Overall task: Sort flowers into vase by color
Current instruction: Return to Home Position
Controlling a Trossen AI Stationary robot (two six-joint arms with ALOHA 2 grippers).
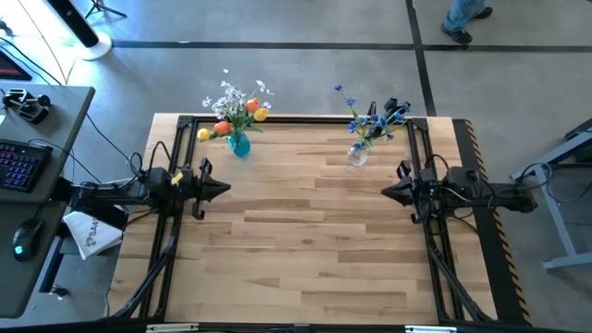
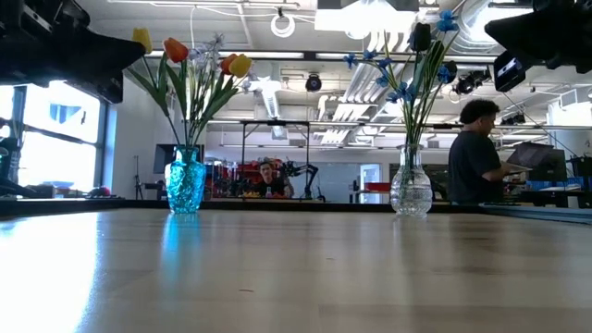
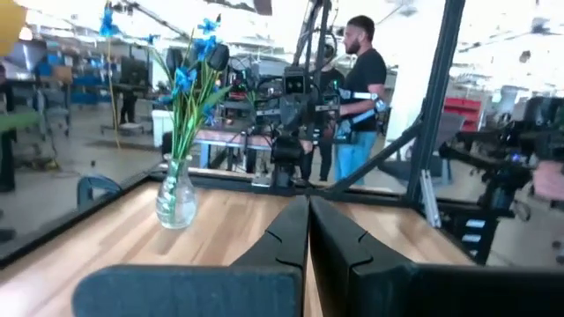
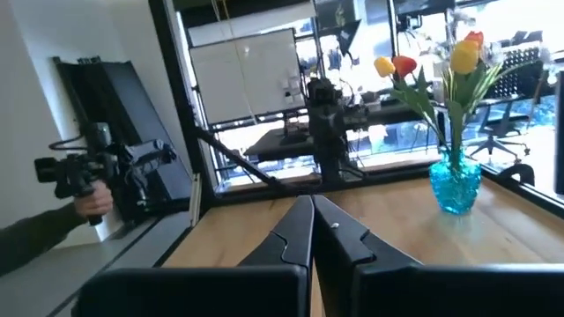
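A blue glass vase (image 1: 240, 143) stands at the table's far left and holds red, orange, yellow and pale white flowers (image 1: 236, 104); it also shows in the low view (image 2: 186, 183) and the right wrist view (image 4: 456, 180). A clear glass vase (image 1: 357, 154) stands at the far right and holds blue flowers (image 1: 375, 118); it also shows in the left wrist view (image 3: 175, 195). My left gripper (image 1: 226, 189) is shut and empty at the table's left side. My right gripper (image 1: 385, 191) is shut and empty at the right side.
A black frame (image 1: 305, 118) runs along the table's far edge and sides. The wide middle of the wooden table (image 1: 305, 231) lies between the two grippers. A desk with a keyboard (image 1: 20, 162) stands left of the table. People show in the room behind.
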